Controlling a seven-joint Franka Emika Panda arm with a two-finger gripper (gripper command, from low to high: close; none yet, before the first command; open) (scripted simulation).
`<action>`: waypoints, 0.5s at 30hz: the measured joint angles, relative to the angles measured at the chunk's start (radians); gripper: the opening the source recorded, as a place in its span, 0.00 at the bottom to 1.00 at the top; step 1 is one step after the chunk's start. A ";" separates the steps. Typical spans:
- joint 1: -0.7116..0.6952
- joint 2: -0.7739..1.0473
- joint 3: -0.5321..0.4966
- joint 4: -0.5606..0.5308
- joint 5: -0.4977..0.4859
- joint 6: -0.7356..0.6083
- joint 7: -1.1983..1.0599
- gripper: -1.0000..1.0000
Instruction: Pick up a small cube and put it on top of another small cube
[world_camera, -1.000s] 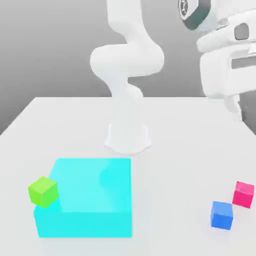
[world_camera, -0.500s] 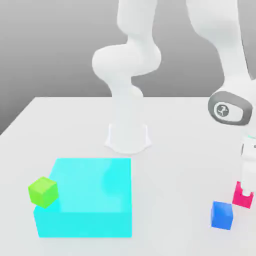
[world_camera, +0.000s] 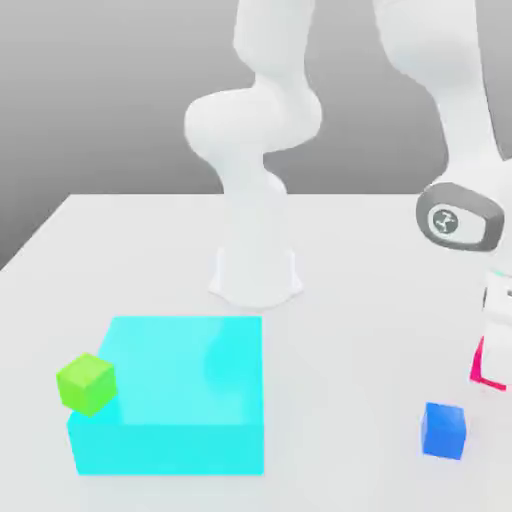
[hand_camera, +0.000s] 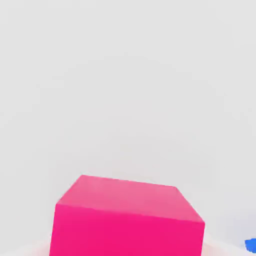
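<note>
Since a moment ago my arm has swung down from high above the table (world_camera: 150, 260) to its edge at the exterior view's right, and the small magenta-pink cube (world_camera: 480, 362) that sat on the surface just behind the blue cube (world_camera: 444, 430) now sits a little higher in the picture, partly hidden behind my hand. My gripper (world_camera: 492, 372) is closed on that pink cube: the fingers have come together against its sides and grip it. In the hand view the pink cube (hand_camera: 128, 220) sits close under the camera, its top face and one broad side showing, with a sliver of the blue cube (hand_camera: 251, 244) at the picture's edge. In the exterior view the blue cube rests on the table below and slightly toward the left of the pink one, near it but apart. Well apart, toward the exterior view's left, a large cyan block (world_camera: 170, 395) lies on the table, and a green cube (world_camera: 86, 383) sits at its left corner, overlapping its edge. My white base (world_camera: 256, 275) stands behind the cyan block, near the middle of the table.
</note>
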 joint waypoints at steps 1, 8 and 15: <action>-0.016 0.010 0.000 0.032 0.002 -0.023 -0.040 0.00; -0.128 0.107 -0.008 0.282 0.004 -0.178 -0.337 0.00; -0.206 0.243 -0.026 0.482 -0.011 -0.244 -0.560 0.00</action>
